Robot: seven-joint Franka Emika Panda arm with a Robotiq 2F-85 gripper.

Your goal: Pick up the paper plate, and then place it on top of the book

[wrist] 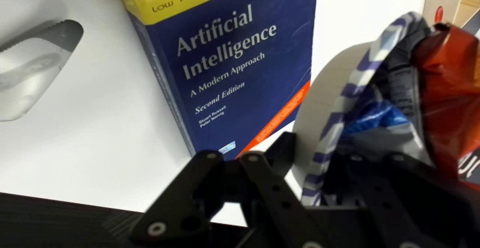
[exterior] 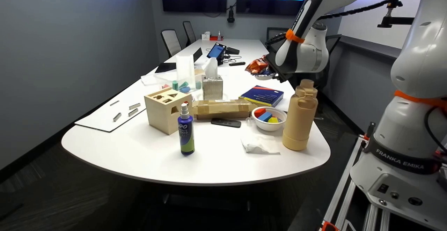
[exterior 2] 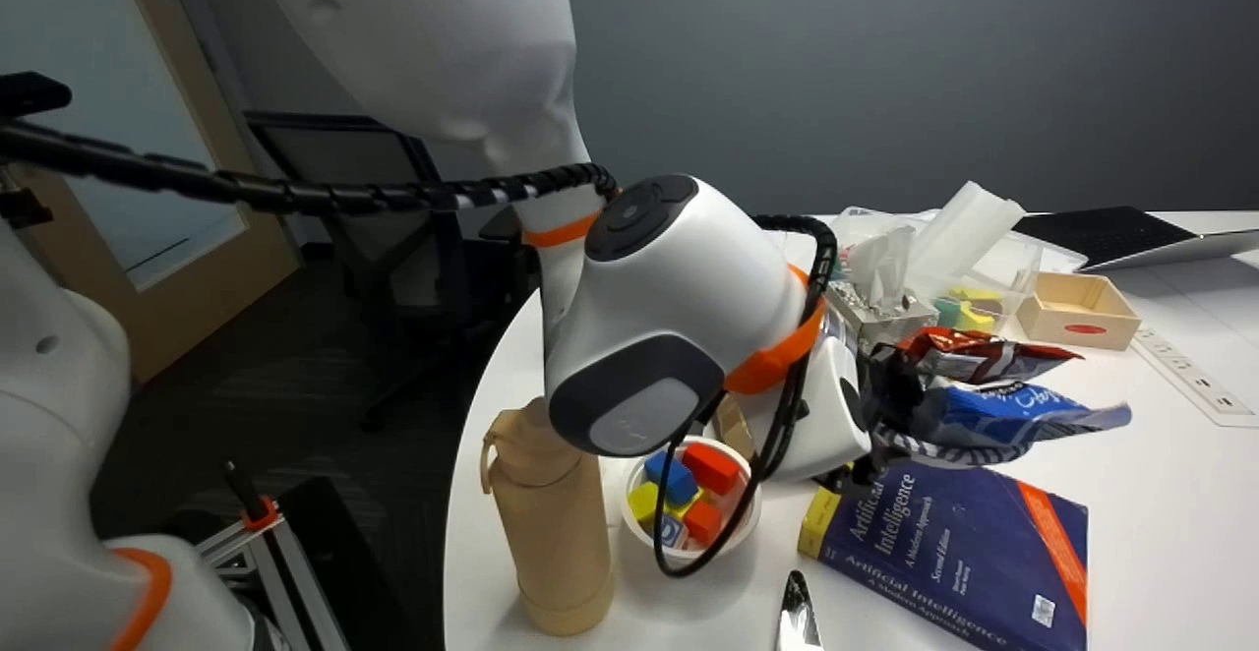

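Gripper [wrist: 311, 165] pinched narrow on rim of plate [wrist: 332, 87], held up off tabletop [exterior 2: 1170, 523] w/ bags [wrist: 446, 98] in it; can't tell if over book [wrist: 240, 53]. Latter's flat nr robot-side edge, strip of white top btwn it & knife [wrist: 37, 72]. Bowl [exterior: 267, 127] & bottle [exterior: 300, 119] nr rounded corner.

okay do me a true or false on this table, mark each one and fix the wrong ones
The pincer grips the paper plate by its edge. True.
The book lies on the table. True.
The paper plate rests on the book. False: the pincer holds it up, off the book.
The paper plate holds fruit. False: a red packet and a blue packet sit in it.
A tan bottle stands upright beside the white bowl. True.
The white bowl holds pens. False: it holds coloured blocks.
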